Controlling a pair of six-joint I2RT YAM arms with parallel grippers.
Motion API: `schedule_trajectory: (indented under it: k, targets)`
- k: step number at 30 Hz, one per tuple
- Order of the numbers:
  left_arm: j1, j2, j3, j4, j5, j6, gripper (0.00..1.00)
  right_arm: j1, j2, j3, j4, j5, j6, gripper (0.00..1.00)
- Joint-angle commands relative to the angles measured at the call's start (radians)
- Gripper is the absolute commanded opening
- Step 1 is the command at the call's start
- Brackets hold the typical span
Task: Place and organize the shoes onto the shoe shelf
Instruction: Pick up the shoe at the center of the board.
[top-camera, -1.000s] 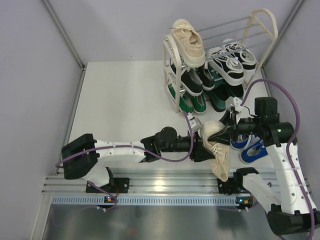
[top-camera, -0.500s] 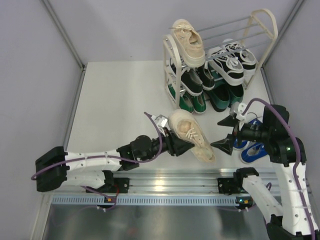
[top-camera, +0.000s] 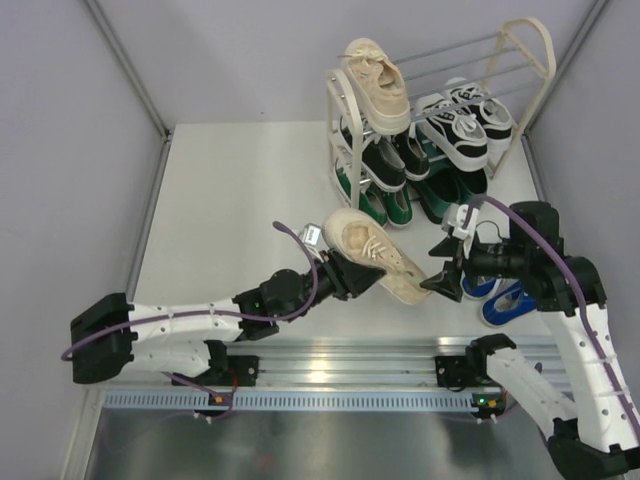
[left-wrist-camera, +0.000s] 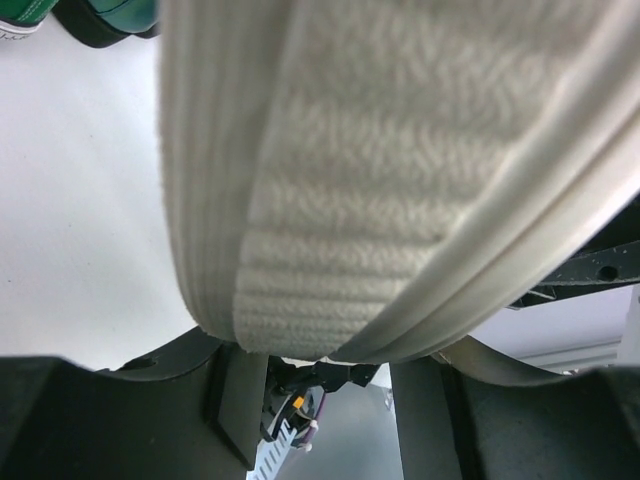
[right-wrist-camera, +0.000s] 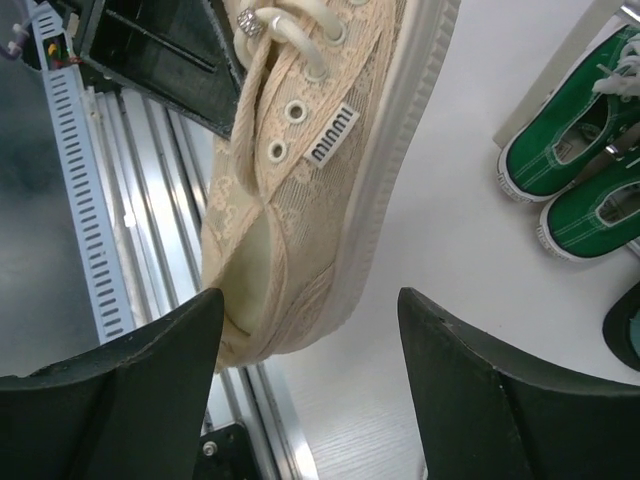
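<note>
Well outstretched, left claw (top-camera: 343, 277) clamps the cream sneaker (top-camera: 380, 262) aloft.

Item one: you are holding one cream sneaker (top-camera: 375, 258) clear of the table in the left gripper (top-camera: 343, 272), gripping near the toe, with the lace-patterned upper facing up and the toe pointing left. Its mate (top-camera: 378, 85) is lying on the top left tier of the shoe shelf (top-camera: 338, 150). The striped sneakers (top-camera: 462, 125) are sitting one tier below it to the right. The black sneakers (top-camera: 385, 160) are resting on that same tier, and the green sneakers (top-camera: 385, 205) and dark green loafers (top-camera: 440, 195) are occupying the bottom. The blue sneakers (top-camera: 500, 295) are lying on the table near the shelf, partly hidden.
</note>
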Motion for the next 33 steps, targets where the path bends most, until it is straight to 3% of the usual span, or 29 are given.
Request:
schedule_trajectory:
  k: [1,7,12,13,15,16,19,21,23,25,26,29,33]
  targets:
    - [0.002,0.005,0.086,0.138,-0.009,-0.033,0.0,0.037,0.021,0.061,0.077,0.06,0.025,0.69]
    - [0.002,0.034,0.112,0.14,-0.029,-0.099,0.0,0.1,0.045,0.022,0.112,0.147,0.023,0.68]
    - [0.002,0.067,0.146,0.141,-0.037,-0.157,0.0,0.149,0.082,0.016,0.144,0.238,0.017,0.57]
    - [0.002,0.072,0.158,0.141,-0.033,-0.162,0.0,0.155,0.094,0.019,0.155,0.25,0.017,0.48]
    - [0.002,0.081,0.169,0.144,-0.024,-0.171,0.0,0.188,0.11,0.025,0.161,0.291,0.017,0.39]
    - [0.002,0.083,0.171,0.146,-0.023,-0.171,0.0,0.201,0.123,0.025,0.167,0.302,0.02,0.25]
    - [0.002,0.075,0.169,0.147,-0.02,-0.169,0.0,0.25,0.133,0.032,0.166,0.312,0.031,0.0]
    - [0.002,0.057,0.15,0.147,-0.026,-0.163,0.0,0.248,0.12,0.048,0.167,0.289,0.042,0.0]
    - [0.002,0.028,0.128,0.146,-0.04,-0.157,0.3,0.236,0.102,0.079,0.154,0.279,0.066,0.0]
    - [0.002,-0.01,0.079,0.146,-0.055,-0.148,0.54,0.193,0.093,0.142,0.132,0.234,0.083,0.0]
    - [0.002,-0.027,0.059,0.144,-0.058,-0.142,0.62,0.178,0.087,0.175,0.123,0.214,0.094,0.0]
    - [0.003,-0.105,-0.008,0.112,-0.066,-0.1,0.8,0.095,0.056,0.235,0.124,0.137,0.13,0.0]
    - [0.003,-0.251,-0.053,-0.038,-0.066,-0.031,0.88,-0.001,0.034,0.347,0.118,0.137,0.178,0.0]
